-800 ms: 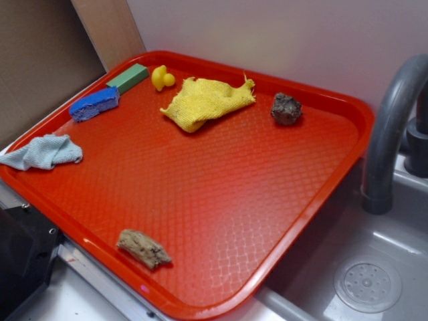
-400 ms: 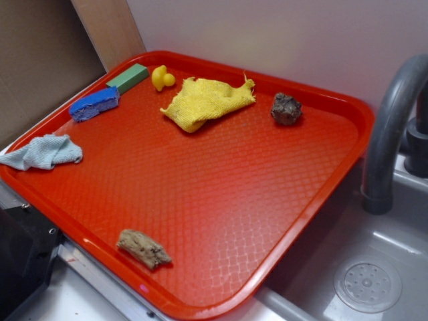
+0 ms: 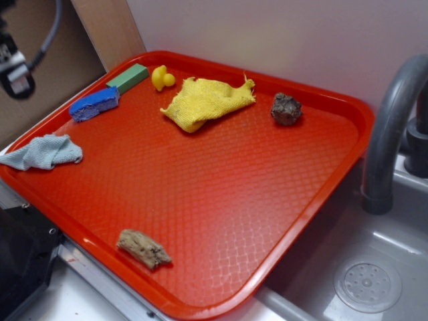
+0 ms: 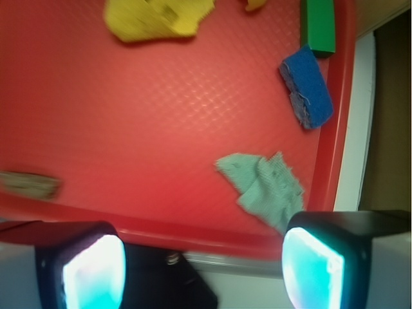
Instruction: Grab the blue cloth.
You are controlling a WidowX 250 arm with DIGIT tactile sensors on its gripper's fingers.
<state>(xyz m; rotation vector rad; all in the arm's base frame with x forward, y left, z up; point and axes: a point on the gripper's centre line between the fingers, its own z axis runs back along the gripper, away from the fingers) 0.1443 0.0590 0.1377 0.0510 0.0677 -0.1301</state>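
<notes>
Nothing grabbed yet. In my wrist view the gripper (image 4: 199, 257) hangs with fingers spread wide, empty, above the tray (image 4: 193, 225) edge; just beyond, lower right, lies the blue cloth (image 4: 264, 187), untouched. Descent and closing remain.

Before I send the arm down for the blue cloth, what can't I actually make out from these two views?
- Blue cloth: exterior view cuts off its left end at the frame edge; in the wrist view one finger covers its lower corner.
- Hand: wrist view shows only two fingers, wide apart; exterior view shows only a piece of the arm at the top-left corner.
- Brown chunk: blurred at the wrist view's left edge.
- Green block: cut by the wrist view's top edge.
</notes>
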